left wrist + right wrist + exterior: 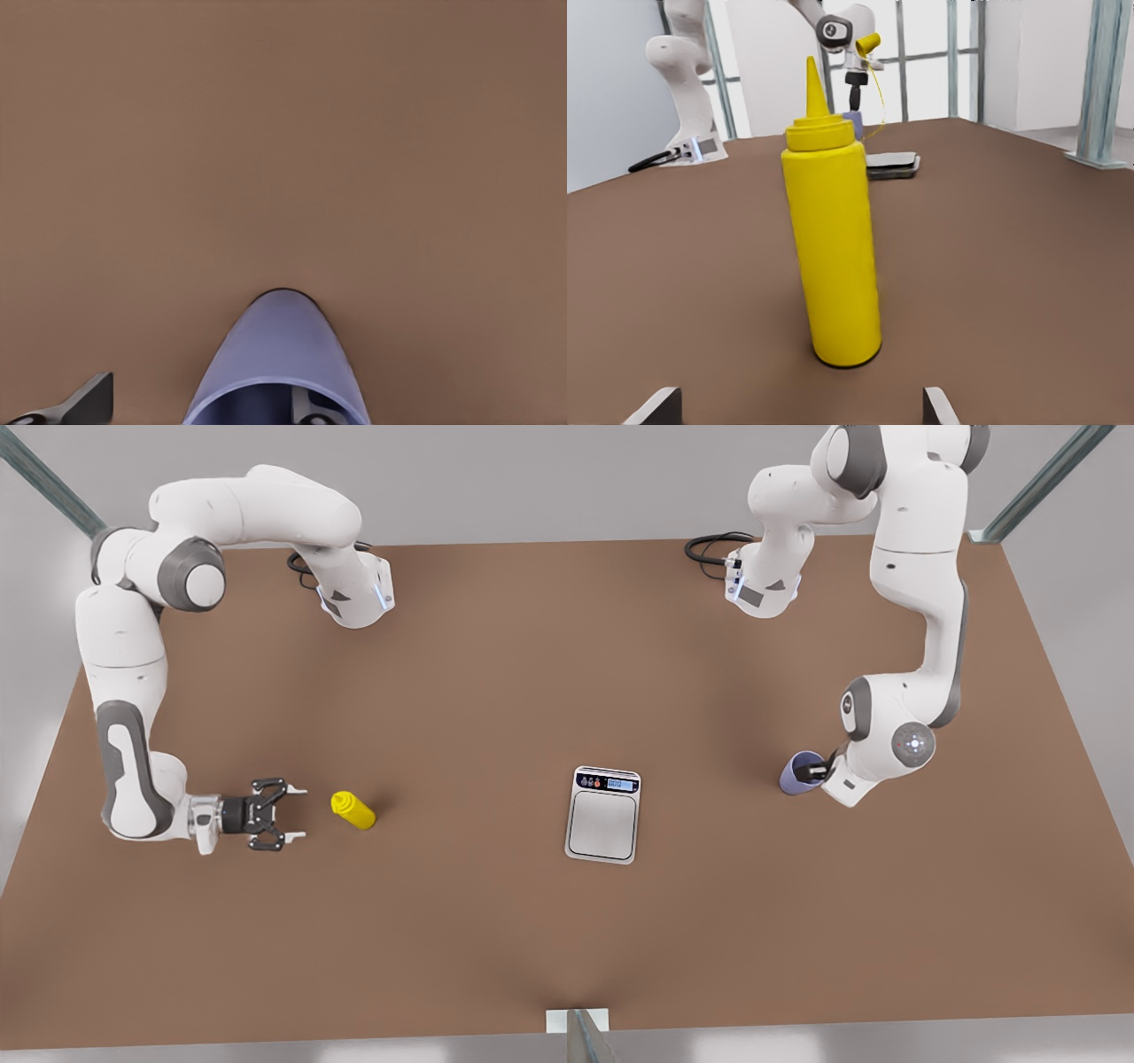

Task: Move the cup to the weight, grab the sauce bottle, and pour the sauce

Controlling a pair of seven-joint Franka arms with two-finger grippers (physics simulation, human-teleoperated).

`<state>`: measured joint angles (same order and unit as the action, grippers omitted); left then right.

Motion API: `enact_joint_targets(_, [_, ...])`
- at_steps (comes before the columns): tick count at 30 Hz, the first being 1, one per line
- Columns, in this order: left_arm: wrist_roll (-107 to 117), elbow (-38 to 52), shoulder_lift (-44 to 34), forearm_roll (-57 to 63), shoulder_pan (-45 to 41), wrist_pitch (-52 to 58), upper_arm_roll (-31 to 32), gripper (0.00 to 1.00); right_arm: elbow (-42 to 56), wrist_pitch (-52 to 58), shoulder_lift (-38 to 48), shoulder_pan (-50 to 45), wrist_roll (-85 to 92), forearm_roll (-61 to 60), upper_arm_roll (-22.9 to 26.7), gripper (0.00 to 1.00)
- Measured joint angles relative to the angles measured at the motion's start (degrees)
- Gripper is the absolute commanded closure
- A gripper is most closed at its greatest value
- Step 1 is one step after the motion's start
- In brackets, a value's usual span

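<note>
The lavender-blue cup (797, 773) stands on the table at the front view's right. My left gripper (820, 771) is at its rim and open; in the left wrist view one finger (312, 413) is inside the cup (282, 350) and the other (87, 403) is well outside it. The yellow sauce bottle (353, 810) stands upright at the front view's left. My right gripper (297, 813) is open just short of it, level with the bottle (831, 239) and not touching. The silver-white scale (603, 815) lies between them with nothing on it.
Both arm bases sit at the table's back edge with black cables (709, 547) beside them. Bare brown table (532, 673) stretches between cup and scale. A metal post (585, 1036) stands at the front edge.
</note>
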<state>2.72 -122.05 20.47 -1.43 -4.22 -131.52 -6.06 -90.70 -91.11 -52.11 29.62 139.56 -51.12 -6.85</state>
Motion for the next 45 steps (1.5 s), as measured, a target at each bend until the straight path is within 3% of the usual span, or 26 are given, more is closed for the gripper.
enact_joint_targets(4, [0.00, -0.01, 0.10, -0.02, 0.00, -0.14, 0.00, 0.51, -0.35, 0.21, -0.01, -1.79, 1.57, -0.39, 0.00, 0.00])
enact_joint_targets(9, [0.00, 0.06, 0.97, 0.11, -0.22, -0.64, 0.17, 0.55, -1.61, 2.04, 0.30, -3.03, 4.49, -0.21, -0.05, 0.00])
enact_joint_targets(15, [0.07, 0.32, 1.06, 0.01, -0.26, -0.72, 0.35, 0.79, -2.13, 2.27, 0.34, -4.09, 4.05, -0.34, -0.09, 0.00])
enact_joint_targets(29, [0.75, 3.78, -1.63, 2.17, -1.47, -0.69, 2.76, 0.79, -1.94, 0.07, 0.43, -7.79, 3.44, -3.41, -0.09, 0.00])
enact_joint_targets(32, [0.82, 7.57, -0.90, 2.74, -1.58, -0.67, 6.38, 0.79, -2.01, -0.01, 0.43, -9.05, 3.44, -3.96, -0.09, 0.00])
enact_joint_targets(39, [22.11, 20.92, 7.60, 3.26, -1.96, -0.12, 22.19, 0.79, -3.17, 0.15, 0.52, -10.02, 3.63, -5.40, -0.09, 0.00])
enact_joint_targets(40, [23.41, 22.66, 8.80, 3.23, -5.98, -0.12, 22.40, 0.79, -3.21, 0.15, 0.52, -10.53, 3.61, -5.64, -0.09, 0.00])
enact_joint_targets(41, [27.54, 24.35, 9.89, 3.23, -6.58, -0.11, 22.40, 0.79, -3.26, 0.15, 0.51, -10.55, 3.61, -5.66, -0.09, 0.08])
enact_joint_targets(42, [30.26, 25.99, 10.83, 3.13, -9.83, -0.10, 22.41, 0.79, -3.26, 0.15, 0.52, -10.55, 3.61, -5.66, -0.09, 0.29])
enact_joint_targets(43, [33.94, 27.40, 12.04, 3.07, -10.96, -0.18, 22.40, 0.79, -3.26, -0.10, 0.51, -10.47, 3.52, -5.79, 0.00, 0.38])
enact_joint_targets(45, [36.74, 28.32, 13.77, 2.89, -13.37, -0.59, 22.32, 0.79, -3.26, -0.12, 0.52, -10.71, 3.51, -5.91, -0.09, 0.41])
